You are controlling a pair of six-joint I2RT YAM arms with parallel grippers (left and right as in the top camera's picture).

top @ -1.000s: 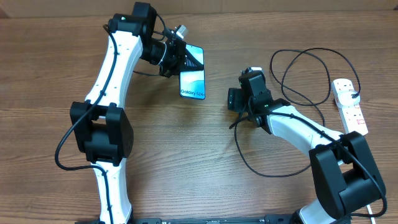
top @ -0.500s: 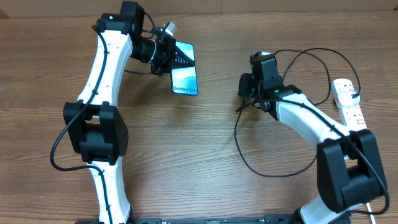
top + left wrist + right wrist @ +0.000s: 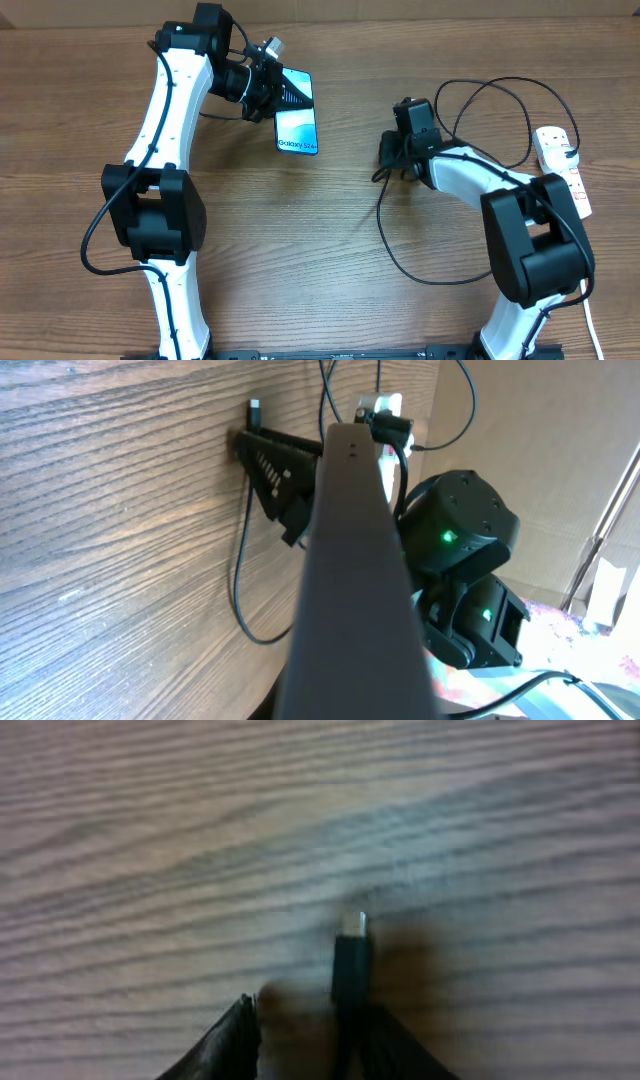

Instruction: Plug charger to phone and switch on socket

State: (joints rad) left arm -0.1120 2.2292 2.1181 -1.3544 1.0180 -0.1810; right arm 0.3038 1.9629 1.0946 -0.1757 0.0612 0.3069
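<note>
My left gripper (image 3: 288,95) is shut on the top end of the phone (image 3: 298,128) and holds it off the table at the back left, its light blue screen facing up. In the left wrist view the phone (image 3: 350,580) is a dark slab that hides my fingers. My right gripper (image 3: 392,152) sits low at the middle right, part open around the charger's end. The small connector tip (image 3: 352,952) sticks out past the fingertips (image 3: 238,1035), just above the wood. The black cable loops back to the white socket (image 3: 562,168) at the far right.
Loose black cable loops (image 3: 490,120) lie between my right arm and the socket, and another loop (image 3: 430,278) lies toward the front. A white cord (image 3: 592,330) runs off the socket toward the front right corner. The phone and the connector are about a hand's width apart.
My right jaws narrowed around the charger's end, and the right gripper shifted slightly toward the back. My left arm carried the phone a little left and back, then held still.
</note>
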